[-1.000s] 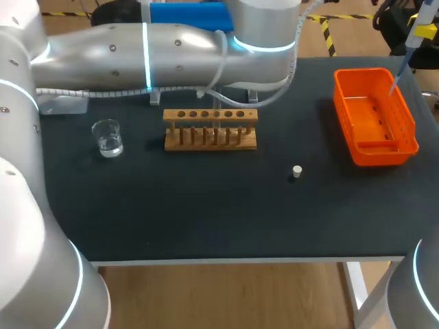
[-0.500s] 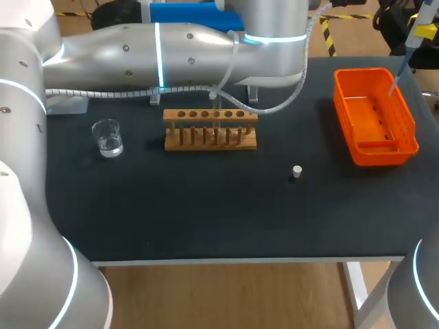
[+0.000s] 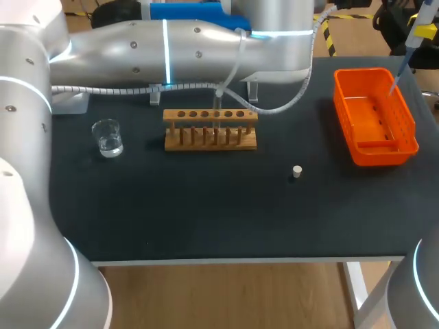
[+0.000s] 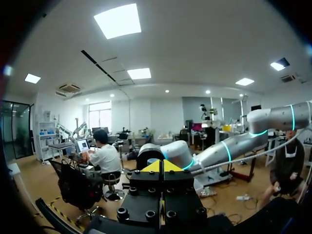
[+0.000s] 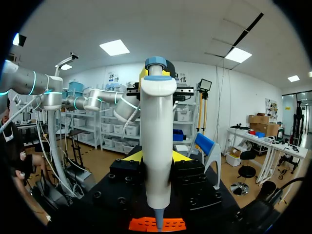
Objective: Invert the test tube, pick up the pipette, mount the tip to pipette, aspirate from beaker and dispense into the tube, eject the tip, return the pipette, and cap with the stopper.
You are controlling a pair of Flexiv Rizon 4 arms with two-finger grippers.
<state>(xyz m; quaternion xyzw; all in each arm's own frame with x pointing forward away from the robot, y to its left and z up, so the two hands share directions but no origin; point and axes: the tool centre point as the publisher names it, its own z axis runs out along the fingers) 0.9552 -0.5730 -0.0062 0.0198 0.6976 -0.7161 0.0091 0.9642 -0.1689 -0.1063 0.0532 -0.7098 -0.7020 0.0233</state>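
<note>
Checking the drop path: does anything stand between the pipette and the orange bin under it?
Nothing visible does: the pipette hangs in the right gripper, its lower end pointing into the open orange bin.

An orange basket (image 3: 381,156) sits at the right of the black table (image 3: 206,212), well apart from a wooden rack (image 3: 210,130).

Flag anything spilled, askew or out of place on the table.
Nothing stands out. The beaker stands upright with no spill around it, the rack sits level, and the stopper sits alone on the table.
</note>
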